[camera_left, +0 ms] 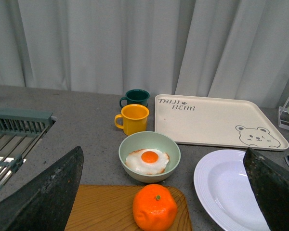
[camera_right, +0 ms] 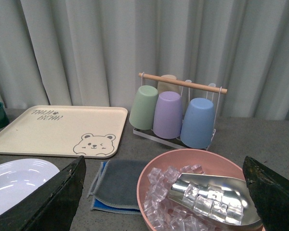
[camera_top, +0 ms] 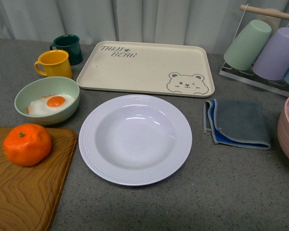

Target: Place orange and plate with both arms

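Left end effector point(camera_left: 163, 150) has its two black fingers spread wide apart and holds nothing. It points at the round, bright orange point(camera_top: 27, 144) with dimpled skin, so it looks ready to go for that one. The orange sits on a brown wooden board point(camera_top: 24, 202), just in front of a pale green bowl with a fried egg point(camera_top: 47, 102). To the right, the big round white plate point(camera_top: 135, 138) lies flat and bare on the grey tabletop point(camera_top: 221, 192), near the board. It is likely where the orange should go. Further right, the right end effector point(camera_right: 164, 160) is spread wide too and holds nothing, above a pink bowl of ice point(camera_right: 142, 179). The plate shows at the edge of its view, so the left arm looks like the closer one for the plate.
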Tool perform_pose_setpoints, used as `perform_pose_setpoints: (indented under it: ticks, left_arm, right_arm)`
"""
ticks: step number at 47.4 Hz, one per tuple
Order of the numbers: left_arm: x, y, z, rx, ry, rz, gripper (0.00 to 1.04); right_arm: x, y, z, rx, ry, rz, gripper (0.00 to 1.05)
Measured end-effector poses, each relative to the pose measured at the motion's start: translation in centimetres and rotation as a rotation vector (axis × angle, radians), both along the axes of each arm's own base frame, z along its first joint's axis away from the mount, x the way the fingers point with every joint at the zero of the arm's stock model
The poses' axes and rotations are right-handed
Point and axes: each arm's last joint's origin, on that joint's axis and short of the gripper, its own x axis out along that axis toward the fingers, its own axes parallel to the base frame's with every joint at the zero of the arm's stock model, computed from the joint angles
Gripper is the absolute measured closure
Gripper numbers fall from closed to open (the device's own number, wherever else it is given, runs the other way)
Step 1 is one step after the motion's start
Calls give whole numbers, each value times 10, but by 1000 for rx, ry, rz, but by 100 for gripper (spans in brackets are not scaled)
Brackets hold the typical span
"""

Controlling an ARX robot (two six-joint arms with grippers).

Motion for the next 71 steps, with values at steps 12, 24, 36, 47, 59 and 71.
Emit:
perform_pose_setpoints:
  ticks: [12, 24, 36, 47, 59, 71]
  left_arm:
    - [0, 0, 0, 0, 0, 0, 7]
    - [0, 0, 0, 0, 0, 0, 7]
    - [0, 0, 0, 0, 0, 0, 7]
    - [0, 0, 0, 0, 0, 0, 7]
    - [0, 0, 0, 0, 0, 0, 7]
    - [0, 0, 0, 0, 0, 0, 7]
  right_arm:
    - [0, 0, 0, 0, 0, 0, 9]
    - [0, 0, 0, 0, 0, 0, 9]
    - [0, 0, 0, 0, 0, 0, 9]
    - [0, 0, 0, 0, 0, 0, 9]
    - [0, 0, 0, 0, 0, 0, 9]
    - [0, 0, 0, 0, 0, 0, 9]
